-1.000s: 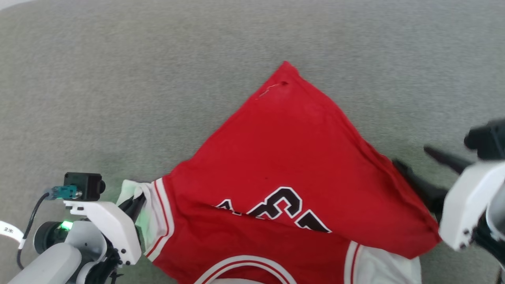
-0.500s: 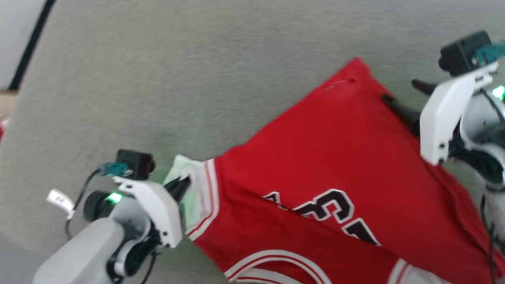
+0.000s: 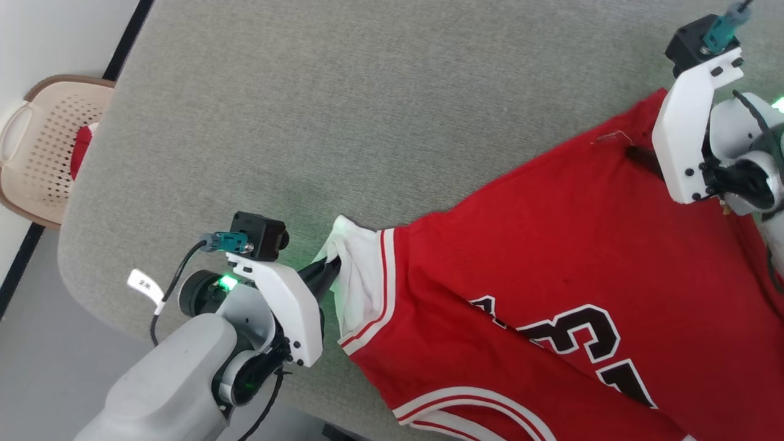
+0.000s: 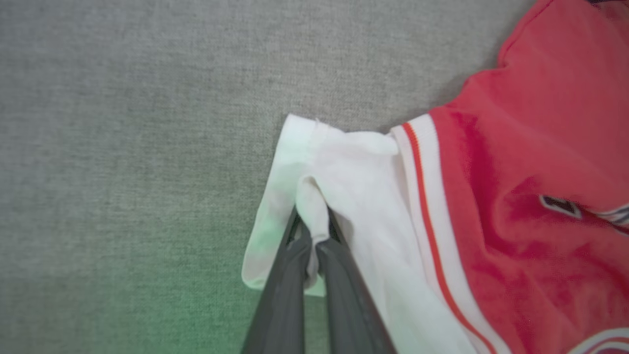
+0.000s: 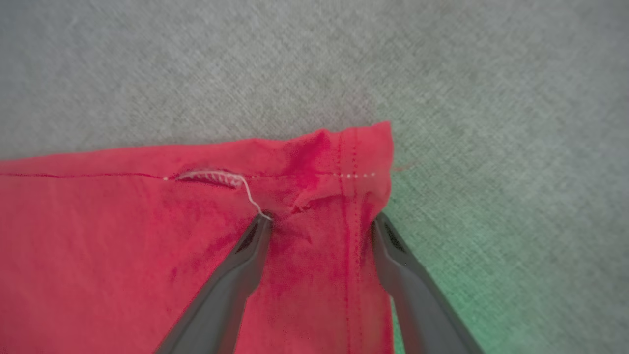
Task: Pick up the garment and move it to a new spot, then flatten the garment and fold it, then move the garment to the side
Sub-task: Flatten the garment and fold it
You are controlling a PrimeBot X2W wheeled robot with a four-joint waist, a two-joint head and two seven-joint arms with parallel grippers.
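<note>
1. Head view shows the garment lying chest-up across the right, near part of the grey table. Its collar is toward the near edge and its hem reaches the far right.
2. At the near left, the left hand is clamped on the white sleeve. In the left wrist view a fold of sleeve cloth is pinched tight between its fingers.
3. At the far right, the right hand sits over the hem corner. The right wrist view shows its jaws spread wide, one fingertip on each side of the side seam, gripping nothing. A loose white thread trails from a small tear just beside one fingertip.
4. The step in hand looks like taking hold for the lift or spread. One end is secured and the opposite corner is not yet taken.
5. The next move calls for the right hand to close on the hem corner, deep enough to catch both layers.
6. After that, drawing the two hands apart should pull out the crease crossing the black lettering.
7. The corner is thin and lies flat on the table, so a shallow pinch may slip off.
</note>
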